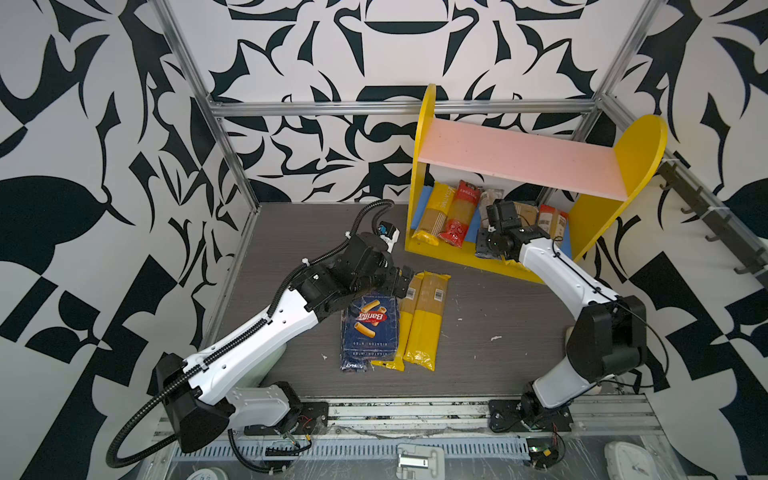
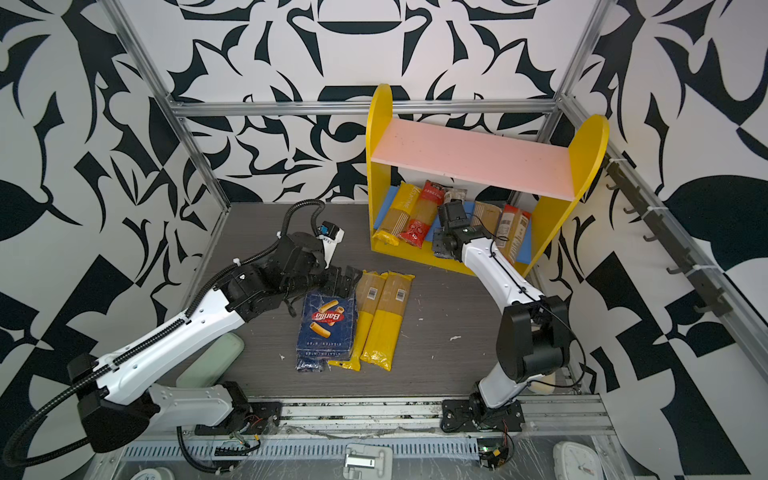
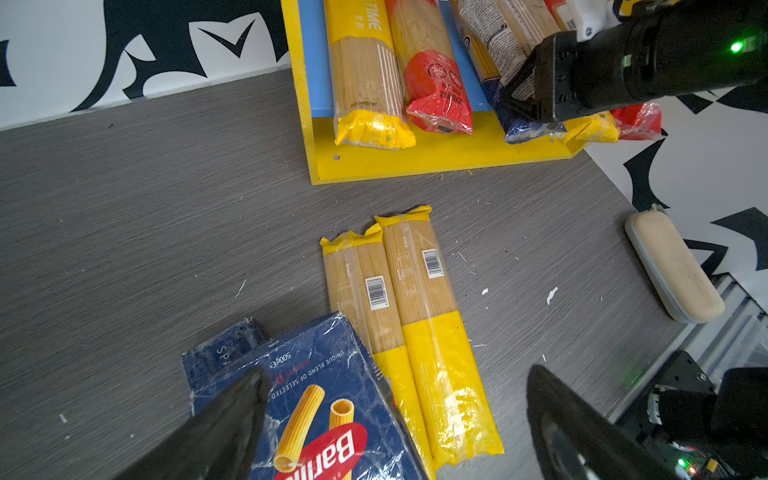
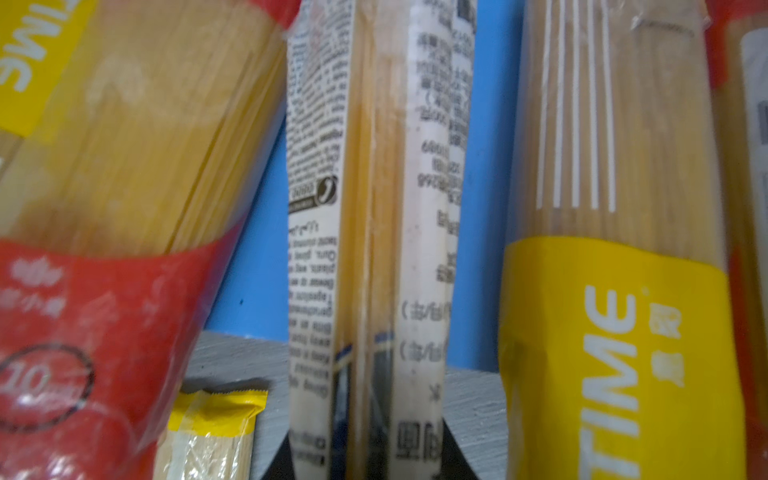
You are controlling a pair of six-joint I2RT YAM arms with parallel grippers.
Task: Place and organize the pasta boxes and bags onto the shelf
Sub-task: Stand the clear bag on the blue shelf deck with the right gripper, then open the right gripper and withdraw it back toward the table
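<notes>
The shelf (image 1: 519,164) stands at the back right, and several bags lie on its blue lower board (image 3: 316,54). My right gripper (image 4: 365,449) reaches in there, shut on a dark blue-black bag (image 4: 365,249) between a red bag (image 1: 459,216) and a yellow one (image 4: 615,332). On the table lies the rigatoni pasta box (image 1: 372,324) on top of the narrow spaghetti box (image 3: 224,349). Two yellow-ended bags (image 1: 424,320) lie side by side against it. My left gripper (image 1: 405,282) hangs open over the box's far end, holding nothing.
A beige oblong pad (image 3: 673,266) lies by the right arm's base, and a pale green one (image 2: 216,361) sits under the left arm. Metal frame posts (image 1: 232,158) edge the table. A rail of hooks (image 1: 706,212) runs along the right wall.
</notes>
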